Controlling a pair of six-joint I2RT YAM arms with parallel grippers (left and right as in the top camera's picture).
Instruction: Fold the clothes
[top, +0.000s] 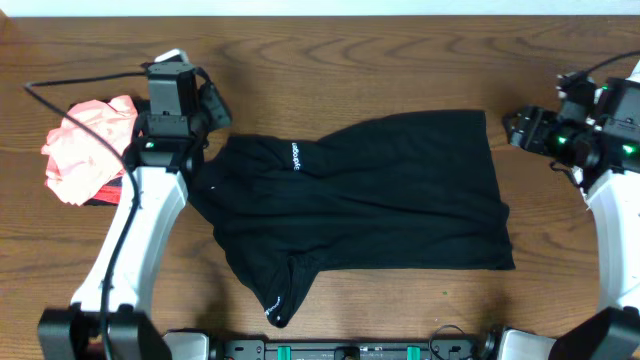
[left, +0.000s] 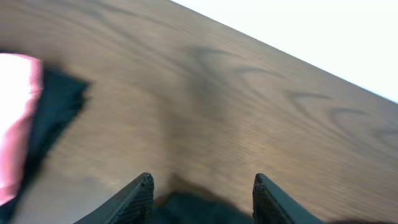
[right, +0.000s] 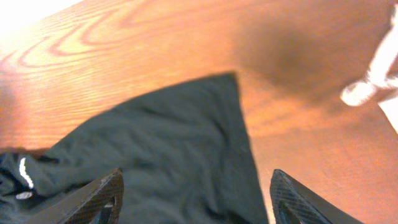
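Overhead view: black garment (top: 370, 200) lies spread across the middle of the wooden table (top: 350, 60), roughly flat. Its wide hem is toward the right of the frame, one sleeve trails to the lower centre, and a small white logo print sits near its upper left. Coral-pink garment (top: 88, 145) is bunched at the left edge of the frame, apart from the black one. Left gripper (top: 215, 108) sits at the black garment's upper-left corner; right gripper (top: 515, 128) is just off its upper-right corner. Left wrist view: left gripper (left: 202, 180) has its fingers (left: 138, 198) parted with a clear gap. Dark fabric shows low between them, but nothing is pinched. Pink cloth and a dark edge are blurred at frame left. Right wrist view: right gripper (right: 197, 177) has its fingers (right: 93, 199) spread wide. It hangs over the black garment's (right: 174, 143) corner, gripping nothing.
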